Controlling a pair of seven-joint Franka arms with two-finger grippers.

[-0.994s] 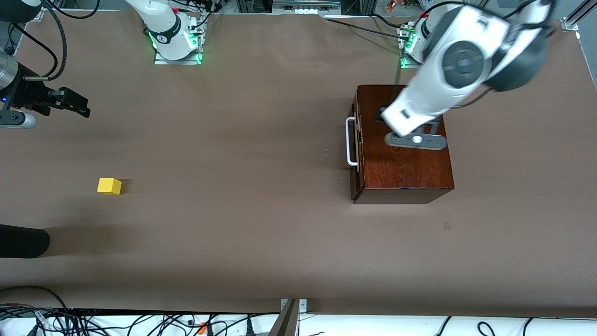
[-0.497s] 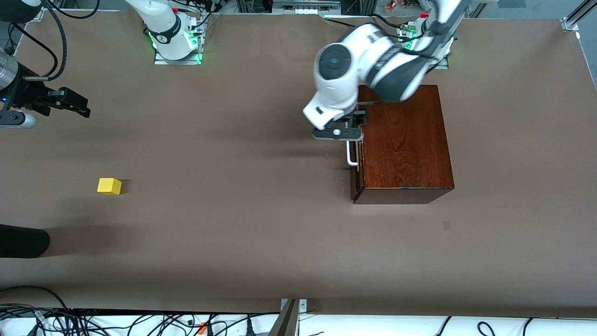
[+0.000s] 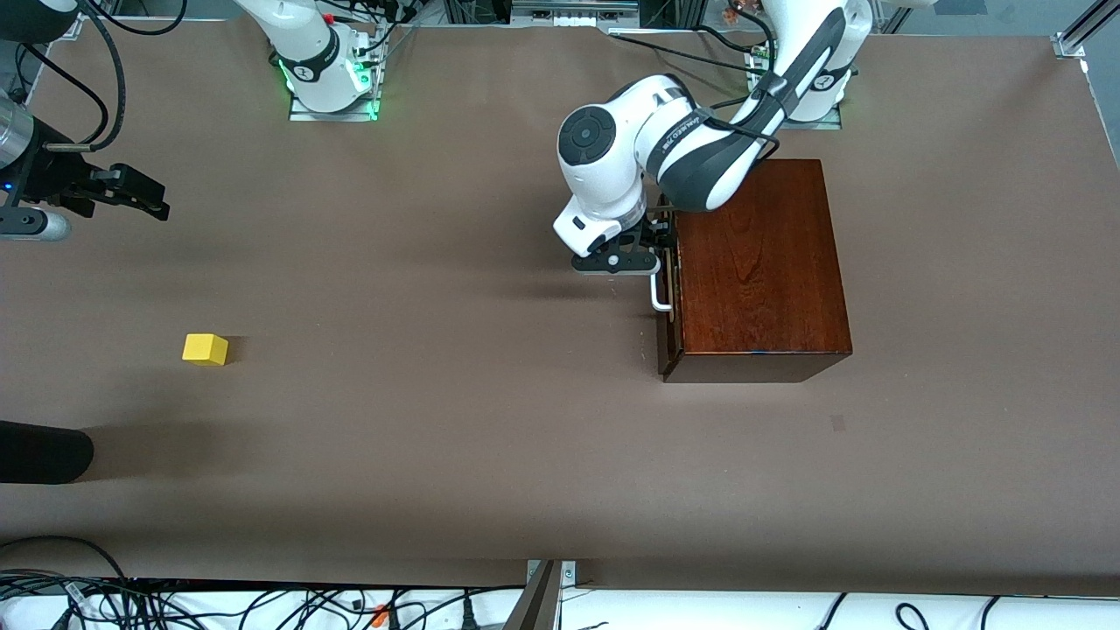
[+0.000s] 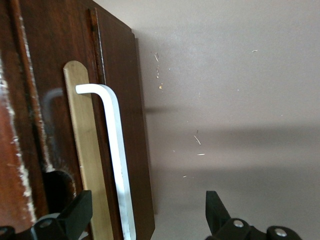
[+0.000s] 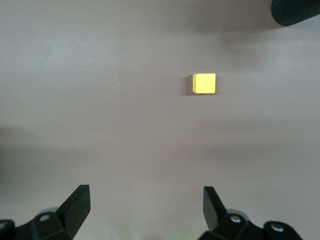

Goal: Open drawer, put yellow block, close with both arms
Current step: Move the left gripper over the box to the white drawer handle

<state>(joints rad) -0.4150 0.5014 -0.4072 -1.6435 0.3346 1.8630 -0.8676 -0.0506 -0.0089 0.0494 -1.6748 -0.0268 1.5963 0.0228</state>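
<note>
The dark mahogany box (image 3: 761, 262) stands toward the left arm's end of the table. Its drawer front (image 3: 668, 289) is shut flush, with the white bar handle (image 3: 657, 296) on it. My left gripper (image 3: 658, 243) is low in front of the drawer, at the handle's end nearest the arm bases. In the left wrist view my left gripper (image 4: 147, 217) is open, with the handle (image 4: 116, 150) between the fingers and untouched. The yellow block (image 3: 206, 349) lies on the table toward the right arm's end. My right gripper (image 3: 144, 196) is open, empty and still over bare table. The right wrist view shows the block (image 5: 204, 83) ahead of my right gripper (image 5: 145, 205).
A black cylinder (image 3: 44, 451) juts in at the table edge near the block and also shows in the right wrist view (image 5: 297, 11). Cables (image 3: 262, 604) run along the table's edge nearest the front camera. A brass strip (image 4: 87, 145) lies under the handle.
My left arm has swung from over the box top down to the drawer front, bringing its open gripper around the handle. The right arm, block and drawer have not moved.
</note>
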